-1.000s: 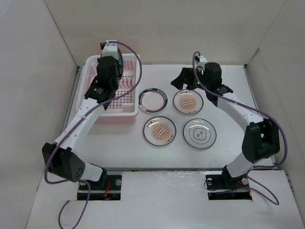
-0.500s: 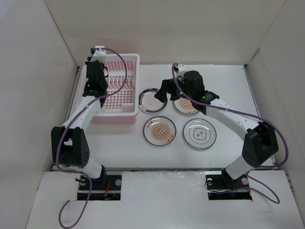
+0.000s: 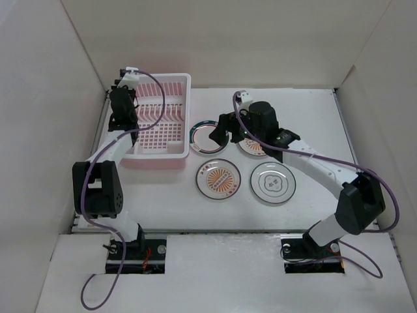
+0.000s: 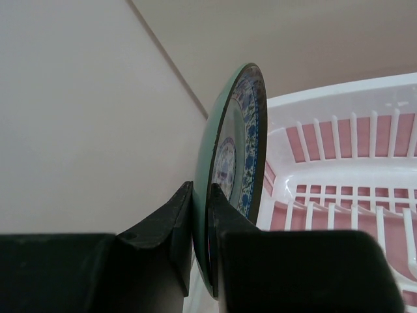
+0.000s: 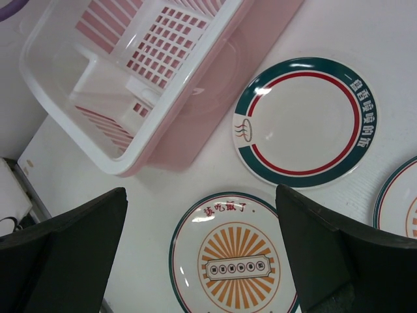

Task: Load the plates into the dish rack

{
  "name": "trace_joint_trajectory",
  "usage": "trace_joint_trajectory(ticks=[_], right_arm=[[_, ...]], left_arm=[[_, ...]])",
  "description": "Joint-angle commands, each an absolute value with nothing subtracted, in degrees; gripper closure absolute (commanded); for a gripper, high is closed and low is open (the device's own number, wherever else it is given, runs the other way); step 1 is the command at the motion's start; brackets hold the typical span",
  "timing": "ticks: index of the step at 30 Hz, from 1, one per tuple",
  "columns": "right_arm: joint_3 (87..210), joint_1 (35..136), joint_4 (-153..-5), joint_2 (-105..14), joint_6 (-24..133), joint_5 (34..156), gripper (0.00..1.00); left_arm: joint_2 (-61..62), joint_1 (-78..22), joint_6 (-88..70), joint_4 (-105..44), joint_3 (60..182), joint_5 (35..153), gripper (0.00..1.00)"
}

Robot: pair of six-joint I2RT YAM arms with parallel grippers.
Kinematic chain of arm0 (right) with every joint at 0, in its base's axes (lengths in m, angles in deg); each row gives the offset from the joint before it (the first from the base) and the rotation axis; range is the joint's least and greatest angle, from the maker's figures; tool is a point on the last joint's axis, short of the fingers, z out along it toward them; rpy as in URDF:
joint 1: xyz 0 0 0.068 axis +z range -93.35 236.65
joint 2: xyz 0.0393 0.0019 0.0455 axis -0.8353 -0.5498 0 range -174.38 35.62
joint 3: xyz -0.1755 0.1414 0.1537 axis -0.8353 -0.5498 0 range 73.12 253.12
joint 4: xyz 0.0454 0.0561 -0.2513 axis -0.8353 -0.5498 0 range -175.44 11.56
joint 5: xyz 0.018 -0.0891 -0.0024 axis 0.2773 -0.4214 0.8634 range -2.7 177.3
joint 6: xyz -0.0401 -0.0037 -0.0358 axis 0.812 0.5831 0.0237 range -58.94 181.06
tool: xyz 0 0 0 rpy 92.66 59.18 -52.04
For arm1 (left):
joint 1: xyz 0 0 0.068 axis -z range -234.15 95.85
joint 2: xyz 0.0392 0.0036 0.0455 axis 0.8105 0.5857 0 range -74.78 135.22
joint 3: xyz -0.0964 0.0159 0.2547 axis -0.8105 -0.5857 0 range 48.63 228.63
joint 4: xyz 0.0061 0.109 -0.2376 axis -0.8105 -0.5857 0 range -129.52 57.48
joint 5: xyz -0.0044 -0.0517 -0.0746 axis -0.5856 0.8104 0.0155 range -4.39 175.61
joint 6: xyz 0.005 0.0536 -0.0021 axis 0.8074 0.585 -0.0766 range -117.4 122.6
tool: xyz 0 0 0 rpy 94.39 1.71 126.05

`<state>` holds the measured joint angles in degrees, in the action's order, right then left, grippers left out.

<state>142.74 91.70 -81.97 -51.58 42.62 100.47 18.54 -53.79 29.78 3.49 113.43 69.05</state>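
Hand on left (image 4: pixel 201 195) is gripping green plate (image 4: pixel 228 143) on edge to slot into rack (image 4: pixel 339 98), while right hand (image 5: pixel 201 195) is hovering wide near teal plate (image 5: pixel 303 124)

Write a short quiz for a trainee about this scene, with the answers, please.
1. True or false: the left gripper is shut on the green plate.
2. How many plates lie flat on the table?
3. The right gripper is: A open and empty; B shut on a plate; C shut and empty.
Key: 1 true; 2 four; 3 A.
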Motion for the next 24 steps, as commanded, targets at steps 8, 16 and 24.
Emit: trace_joint_trajectory(ticks=[8,16,24], right_arm=[[142.46,92.86,-80.72,-49.29,43.74,99.61,0.0],[142.46,92.86,-80.72,-50.43,44.27,99.61,0.0],[142.99,93.39,-80.72,-51.48,44.27,99.61,0.0]], left_arm=[[22.17,-54.41,28.27,11.43,112.53,73.92,1.0],[25.86,-55.64,24.84,10.91,112.53,75.85,1.0],[28.93,-55.64,22.38,7.39,113.58,76.38,1.0]])
